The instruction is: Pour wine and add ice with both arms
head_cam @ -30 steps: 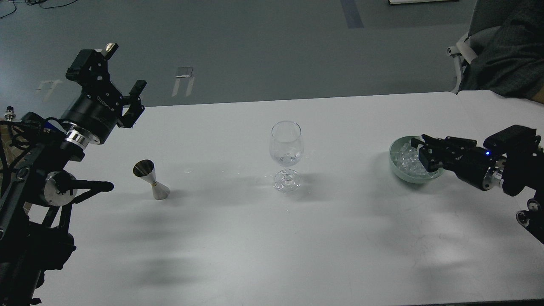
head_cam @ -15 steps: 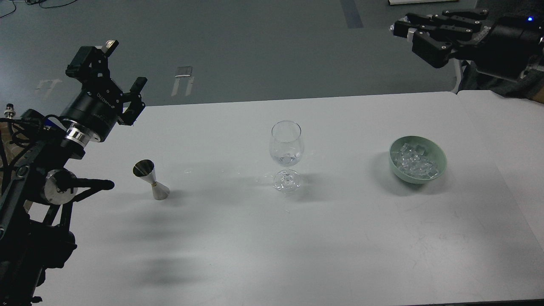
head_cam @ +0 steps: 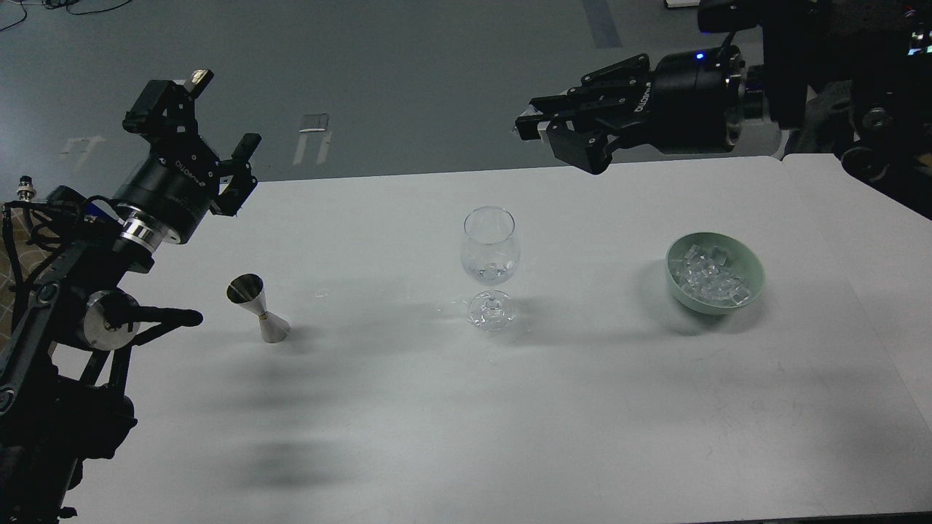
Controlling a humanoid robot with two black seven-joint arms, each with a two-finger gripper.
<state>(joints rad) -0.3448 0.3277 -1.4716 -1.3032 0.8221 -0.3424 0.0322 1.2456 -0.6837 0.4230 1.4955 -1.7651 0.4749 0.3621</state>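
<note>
A clear wine glass point(head_cam: 491, 251) stands upright mid-table with an ice cube point(head_cam: 496, 272) and a little clear liquid in its bowl. A steel jigger point(head_cam: 259, 309) stands to its left. A pale green bowl point(head_cam: 753, 287) at the right holds several ice cubes point(head_cam: 710, 280). My right gripper point(head_cam: 530, 129) is high above the table's far edge, right of and beyond the glass, its fingers closed on a small pale glinting ice cube. My left gripper point(head_cam: 220, 115) is open and empty, raised beyond the jigger at the far left.
The white table point(head_cam: 466, 422) ends at a far edge just behind the glass, with grey floor beyond. A second white table point(head_cam: 859, 211) adjoins on the right. My left arm's elbow and cables point(head_cam: 109, 320) hang low near the jigger.
My right gripper rose out of the green bowl, then swung left and now sits high near the glass. My left gripper shifted slightly right.
</note>
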